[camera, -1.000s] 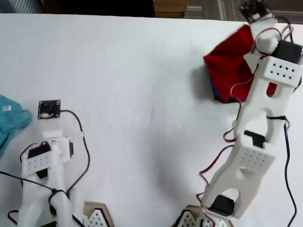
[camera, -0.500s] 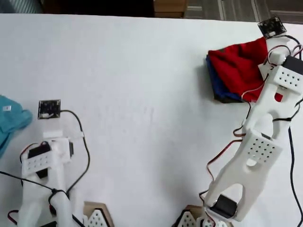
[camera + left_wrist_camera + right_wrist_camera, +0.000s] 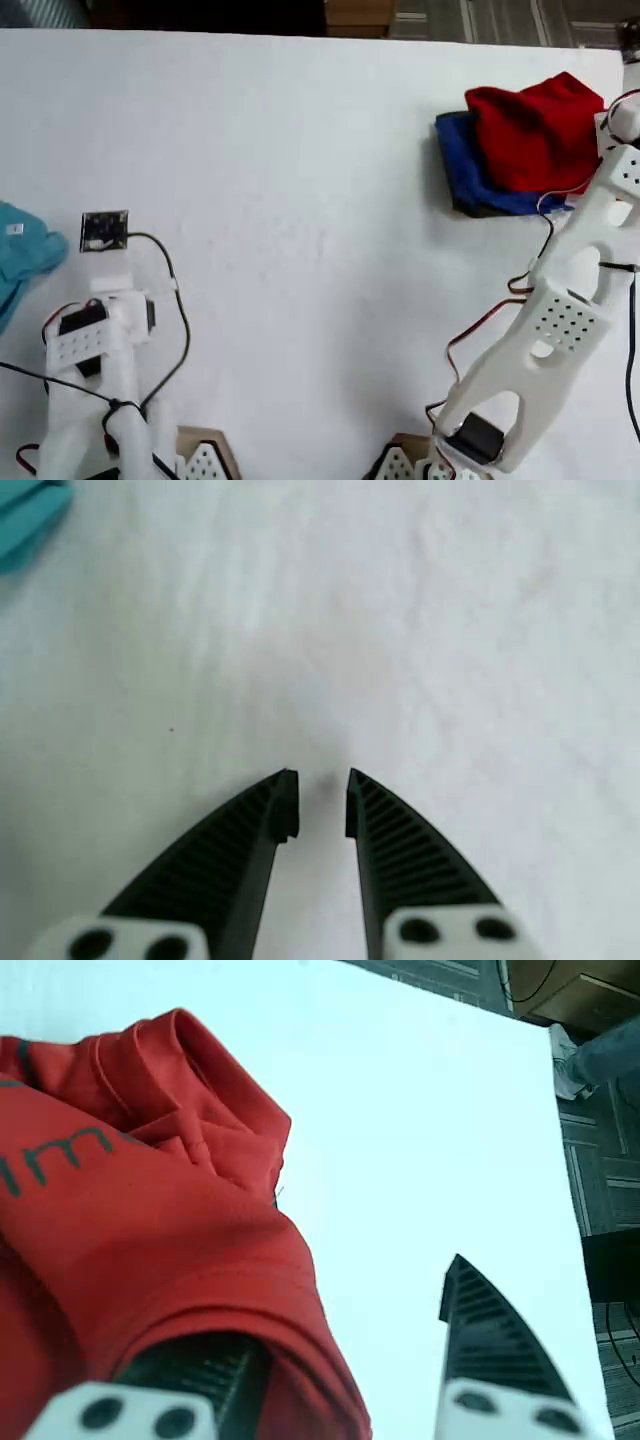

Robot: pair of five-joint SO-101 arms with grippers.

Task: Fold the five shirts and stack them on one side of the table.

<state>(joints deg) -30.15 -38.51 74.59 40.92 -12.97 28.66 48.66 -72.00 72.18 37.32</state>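
Two tools to report. My right tool (image 3: 350, 1310) stands wide, one finger buried under a fold of the red shirt (image 3: 150, 1210), the other bare over the table (image 3: 420, 1110). That red shirt lies rumpled atop a folded blue shirt (image 3: 462, 170) at the table's far right side. My left tool (image 3: 322, 790) is narrow, gripping nothing, over bare table, with a teal shirt (image 3: 20, 250) at the left edge.
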